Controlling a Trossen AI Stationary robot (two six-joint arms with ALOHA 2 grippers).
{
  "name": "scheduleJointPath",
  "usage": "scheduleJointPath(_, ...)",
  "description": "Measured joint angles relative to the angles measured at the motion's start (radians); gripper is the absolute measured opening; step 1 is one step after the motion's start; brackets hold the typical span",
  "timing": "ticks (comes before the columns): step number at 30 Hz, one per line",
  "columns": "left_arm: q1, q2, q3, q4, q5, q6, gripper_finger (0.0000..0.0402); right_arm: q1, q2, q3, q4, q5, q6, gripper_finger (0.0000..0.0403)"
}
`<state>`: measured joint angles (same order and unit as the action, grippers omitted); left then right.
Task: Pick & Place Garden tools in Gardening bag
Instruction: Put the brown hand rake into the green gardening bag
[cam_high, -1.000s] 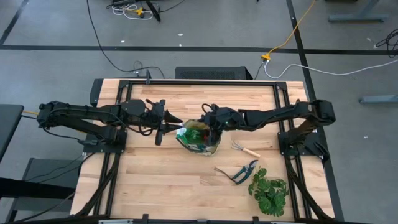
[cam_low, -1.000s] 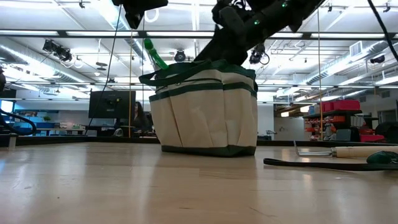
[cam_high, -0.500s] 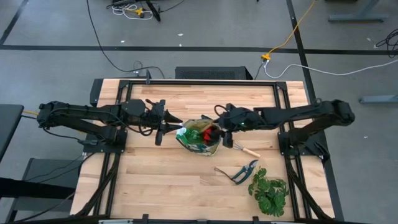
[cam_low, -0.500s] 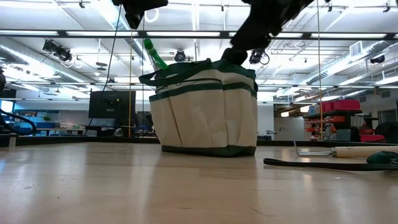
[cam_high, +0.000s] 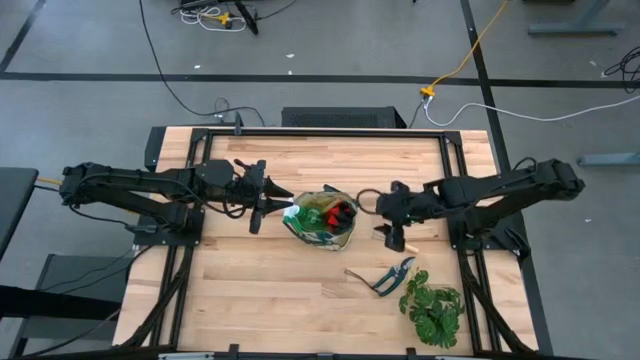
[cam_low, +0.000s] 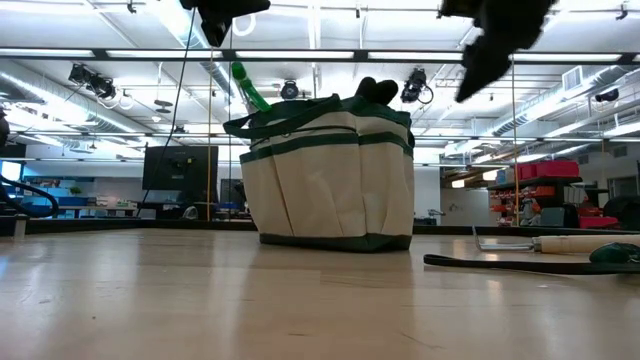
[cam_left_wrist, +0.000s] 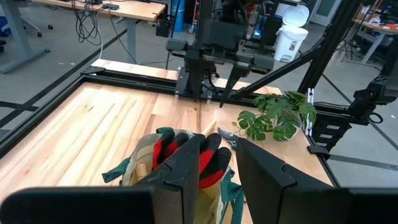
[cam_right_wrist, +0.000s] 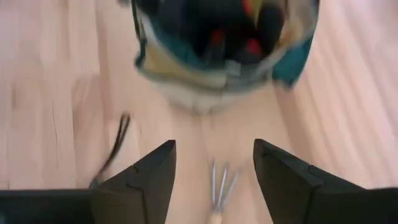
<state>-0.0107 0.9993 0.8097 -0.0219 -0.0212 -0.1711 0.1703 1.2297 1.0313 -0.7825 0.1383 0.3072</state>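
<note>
The bag stands mid-table with the red gloves and the green bottle already inside. Left on the table to its right are a rake and the shears, nearer the plant. The right gripper hovers over the rake, jaws apart and empty. The left gripper waits at the bag's left rim, half-parted; whether it grips anything I cannot tell.

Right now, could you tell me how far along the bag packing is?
Done: red gloves and spray bottle sit in the bag. In hand: the open right hand hovers over the rake. Left: that rake and the shears. The left hand waits beside the bag.
</note>
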Motion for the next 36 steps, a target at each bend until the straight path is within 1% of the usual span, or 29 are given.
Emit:
scheduleJointPath(6, 0.000, 0.000, 0.000, 0.001, 0.000, 0.000, 0.0112, 0.054, 0.000, 0.000, -0.141, 0.000, 0.116, 0.0215)
scheduleJointPath(18, 0.000, 0.000, 0.000, 0.000, 0.000, 0.000, 0.0112, 0.107, 0.018, -0.001, -0.290, 0.001, 0.307, 0.0215)
scheduleJointPath(28, 0.000, 0.000, 0.000, -0.013, 0.000, 0.000, 0.0112, 0.116, 0.108, -0.094, -0.282, -0.023, 0.367, 0.0215)
scheduleJointPath(36, 0.000, 0.000, 0.000, -0.033, 0.000, -0.001, 0.0112, 0.115, 0.118, -0.219, -0.088, -0.023, 0.368, 0.0215)
